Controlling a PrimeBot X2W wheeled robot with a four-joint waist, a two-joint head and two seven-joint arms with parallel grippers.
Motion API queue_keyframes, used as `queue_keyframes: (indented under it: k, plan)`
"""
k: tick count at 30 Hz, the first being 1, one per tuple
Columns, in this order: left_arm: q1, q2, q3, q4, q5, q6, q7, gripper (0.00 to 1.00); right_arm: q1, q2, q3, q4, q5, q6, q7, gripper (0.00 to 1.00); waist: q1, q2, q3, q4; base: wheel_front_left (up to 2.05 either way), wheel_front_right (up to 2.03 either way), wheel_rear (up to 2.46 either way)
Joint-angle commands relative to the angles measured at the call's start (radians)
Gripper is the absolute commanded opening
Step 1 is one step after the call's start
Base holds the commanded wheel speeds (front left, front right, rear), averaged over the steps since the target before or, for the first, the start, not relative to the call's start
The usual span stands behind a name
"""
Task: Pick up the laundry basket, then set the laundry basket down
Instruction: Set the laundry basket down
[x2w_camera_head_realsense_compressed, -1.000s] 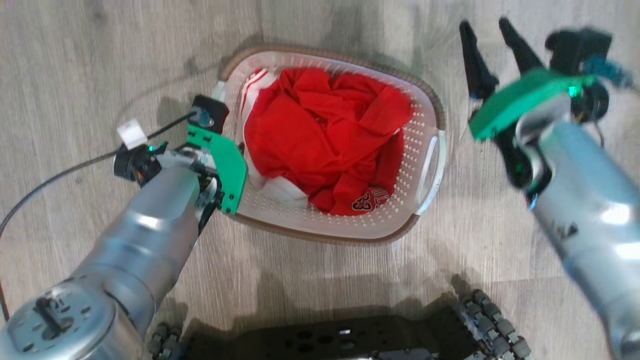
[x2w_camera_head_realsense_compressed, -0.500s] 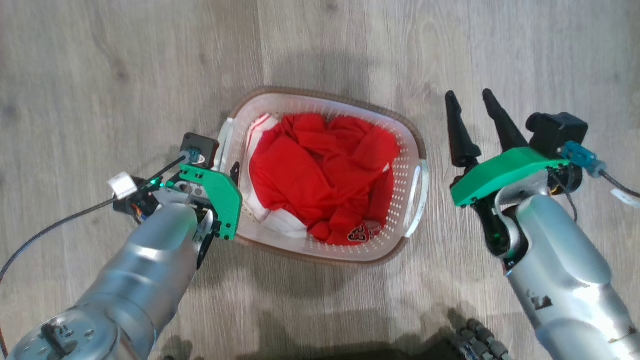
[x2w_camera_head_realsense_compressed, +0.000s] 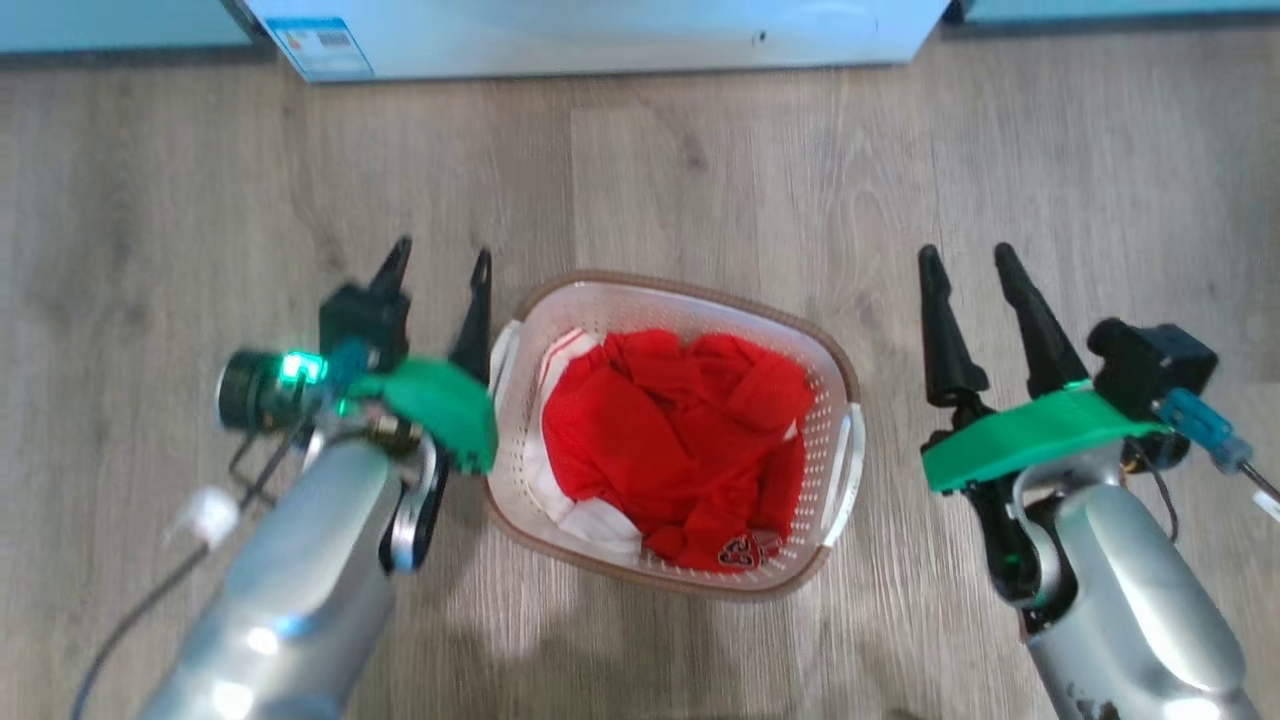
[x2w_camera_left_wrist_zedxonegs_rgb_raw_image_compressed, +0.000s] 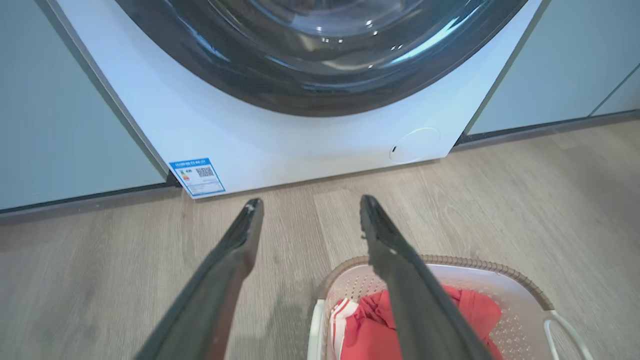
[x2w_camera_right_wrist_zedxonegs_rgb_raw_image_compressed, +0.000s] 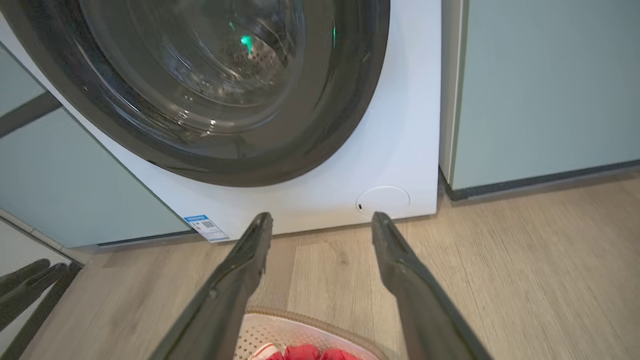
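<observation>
Left gripper (x2w_camera_head_realsense_compressed: 441, 255) and right gripper (x2w_camera_head_realsense_compressed: 966, 252) both hang wide open beside the laundry basket (x2w_camera_head_realsense_compressed: 640, 284); probably light, stiff plastic, grab its side handles (x2w_camera_head_realsense_compressed: 853, 470).

Wood-look floor (x2w_camera_head_realsense_compressed: 700, 170), white washing machine (x2w_camera_left_wrist_zedxonegs_rgb_raw_image_compressed: 300, 145), pale-green cabinets (x2w_camera_right_wrist_zedxonegs_rgb_raw_image_compressed: 540, 90)

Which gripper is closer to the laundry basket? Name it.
The left gripper: it lies right beside the rim of the laundry basket, while the right gripper stands off with bare floor between.
</observation>
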Motion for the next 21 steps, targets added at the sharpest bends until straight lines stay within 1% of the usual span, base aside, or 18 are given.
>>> queue_keyframes:
  k: [1, 3, 4, 6, 8, 9, 10, 12, 14, 17, 21]
  plan:
    - [0.017, 0.01, 0.088, -0.078, 0.048, -0.009, -0.009, 1.0, 0.029, 0.012, 0.004, -0.052, -0.017, 0.007, -0.008, 1.0, 0.0001, -0.0001, -0.04, 0.01, 0.0, 0.0, 0.0]
    - [0.079, -0.015, 0.164, -0.147, 0.107, -0.03, -0.009, 1.0, 0.052, 0.02, -0.011, -0.084, -0.029, 0.007, -0.008, 1.0, 0.0001, -0.0001, -0.06, 0.012, 0.0, 0.0, 0.0]
    - [0.079, -0.015, 0.164, -0.147, 0.107, -0.03, -0.009, 1.0, 0.052, 0.02, -0.011, -0.084, -0.029, 0.007, -0.008, 1.0, 0.0001, -0.0001, -0.06, 0.012, 0.0, 0.0, 0.0]
    - [0.133, -0.041, 0.229, -0.206, 0.161, -0.054, -0.009, 1.0, 0.075, 0.03, -0.028, -0.115, -0.039, 0.007, -0.008, 1.0, 0.0001, -0.0001, -0.077, 0.013, 0.0, 0.0, 0.0]
    - [0.181, -0.069, 0.286, -0.263, 0.206, -0.075, -0.009, 1.0, 0.102, 0.038, -0.042, -0.142, -0.05, 0.007, -0.008, 1.0, 0.0001, -0.0001, -0.092, 0.014, 0.0, 0.0, 0.0]
    - [0.225, -0.098, 0.337, -0.318, 0.241, -0.096, -0.009, 1.0, 0.131, 0.046, -0.059, -0.168, -0.059, 0.007, -0.008, 1.0, 0.0001, -0.0001, -0.105, 0.018, 0.0, 0.0, 0.0]
    - [0.225, -0.098, 0.337, -0.318, 0.241, -0.096, -0.009, 1.0, 0.131, 0.046, -0.059, -0.168, -0.059, 0.007, -0.008, 1.0, 0.0001, -0.0001, -0.105, 0.018, 0.0, 0.0, 0.0]
    - [0.27, -0.121, 0.379, -0.37, 0.271, -0.107, -0.009, 1.0, 0.16, 0.055, -0.084, -0.19, -0.07, 0.007, -0.008, 1.0, 0.0001, -0.0001, -0.117, 0.022, 0.0, 0.0, 0.0]
    - [0.314, -0.134, 0.397, -0.401, 0.297, -0.128, -0.009, 1.0, 0.189, 0.063, -0.102, -0.198, -0.077, 0.007, -0.008, 1.0, 0.0001, -0.0001, -0.125, 0.021, 0.0, 0.0, 0.0]
    - [0.358, -0.143, 0.429, -0.43, 0.306, -0.132, -0.009, 1.0, 0.22, 0.07, -0.114, -0.206, -0.09, 0.007, -0.008, 1.0, 0.0001, -0.0001, -0.132, 0.023, 0.0, 0.0, 0.0]
    - [0.379, -0.144, 0.426, -0.445, 0.28, -0.131, -0.009, 1.0, 0.236, 0.075, -0.127, -0.214, -0.094, 0.007, -0.008, 1.0, 0.0001, -0.0001, -0.133, 0.025, 0.0, 0.0, 0.0]
